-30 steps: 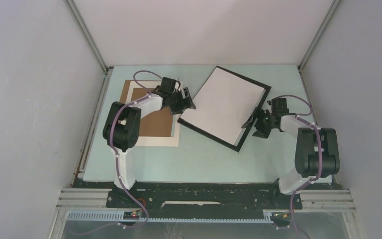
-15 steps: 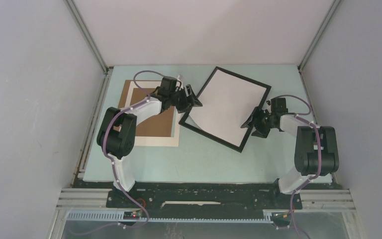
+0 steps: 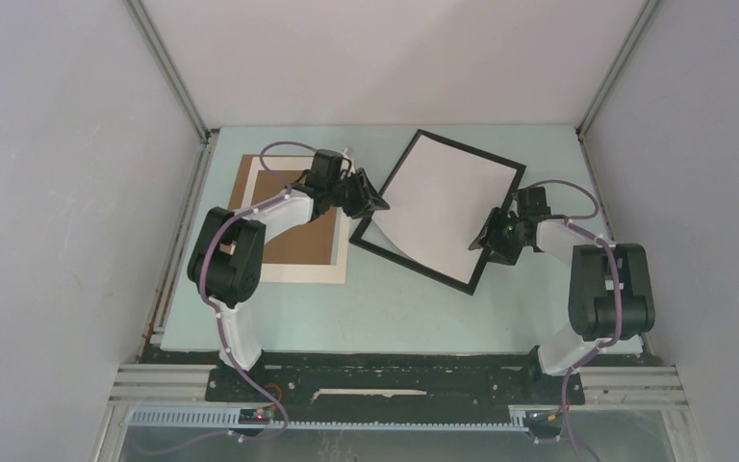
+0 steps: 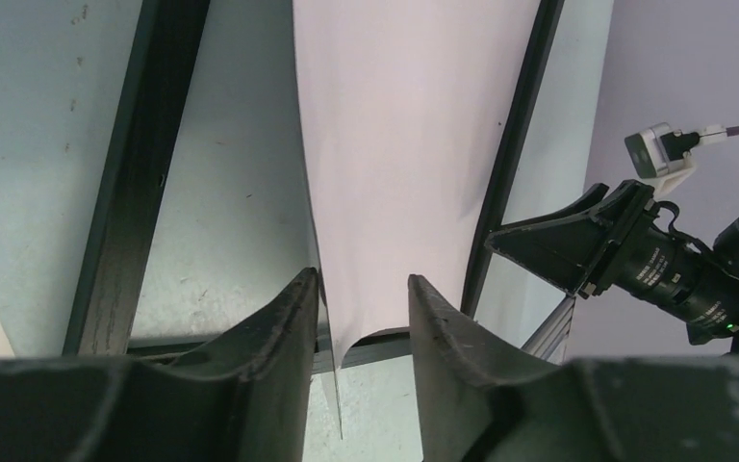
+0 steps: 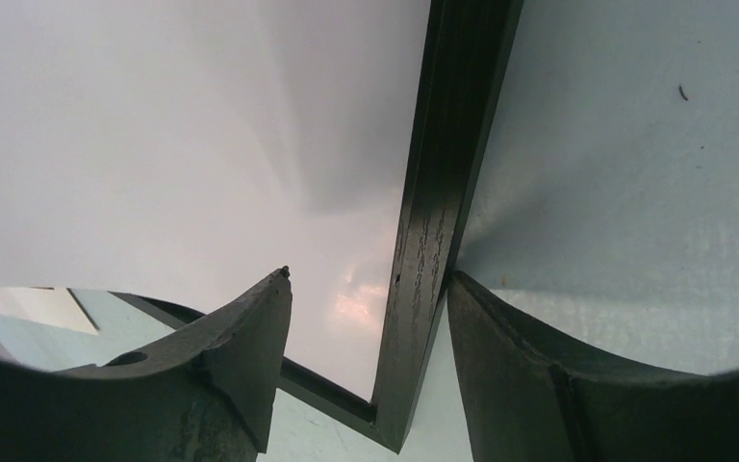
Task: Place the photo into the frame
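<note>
Photo (image 3: 443,202), pale back up, lies within frame (image 3: 409,266) near far edge of desk (image 3: 394,313). Left hand (image 4: 361,284) parted astride its curled corner, likely to seat it; right hand (image 5: 366,279) parted astride frame rail, probably steadying.

The left arm (image 3: 284,204) rises from its base, folds at a raised elbow and reaches forward and to the right, its wrist angled down. The left gripper (image 3: 366,195) points toward the middle, jaws partly apart with a narrow gap between the two dark fingers (image 4: 269,337). The right arm (image 3: 612,289) bends at its elbow and reaches left. The right gripper (image 3: 494,236) points low and leftward, its jaws standing wider apart.
</note>
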### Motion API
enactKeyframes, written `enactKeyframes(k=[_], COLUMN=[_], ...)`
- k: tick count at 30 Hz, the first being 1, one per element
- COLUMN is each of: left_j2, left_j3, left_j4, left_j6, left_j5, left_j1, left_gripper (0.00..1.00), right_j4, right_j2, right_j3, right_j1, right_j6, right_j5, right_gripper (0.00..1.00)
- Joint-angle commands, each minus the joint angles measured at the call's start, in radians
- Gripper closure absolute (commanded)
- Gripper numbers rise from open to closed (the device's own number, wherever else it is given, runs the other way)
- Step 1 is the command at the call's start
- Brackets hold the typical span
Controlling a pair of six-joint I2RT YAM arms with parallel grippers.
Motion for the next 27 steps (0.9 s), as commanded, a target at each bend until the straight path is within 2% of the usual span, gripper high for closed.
enactKeyframes(k=[1,7,11,12,23,27], left_j2=[-0.031,-0.005,-0.003,-0.010,-0.122,-0.188], left_j3=[-0.008,0.013,0.037,0.041,0.011,-0.046], left_j4=[-0.032,-0.075,-0.107,-0.112,-0.129,-0.114], left_j6=[0.034,0.059,0.079,0.084,0.115,0.117], left_j5=[-0.003,-0.005,-0.011,-0.019,-0.102,-0.163], left_j1=[-0.010,-0.010,-0.010,-0.010,-0.010,-0.004], left_gripper=[0.62,0.79,0.98,1.00,1.00,1.00], right_j4=[-0.043,-0.074,-0.106,-0.114,-0.175,-0.223], right_j2=[-0.020,-0.039,-0.050,-0.052,-0.039,-0.055], right_j3=[0.020,0.021,0.021,0.021,0.018,0.018], right_j1=[0.017,0.029,0.034,0.036,0.050,0.053], right_j6=[-0.023,-0.025,-0.036,-0.037,-0.054,-0.058], right_j5=[0.085,0.167,0.205,0.218,0.310,0.452], right_gripper=[0.32,0.34,0.40,0.42,0.61,0.69])
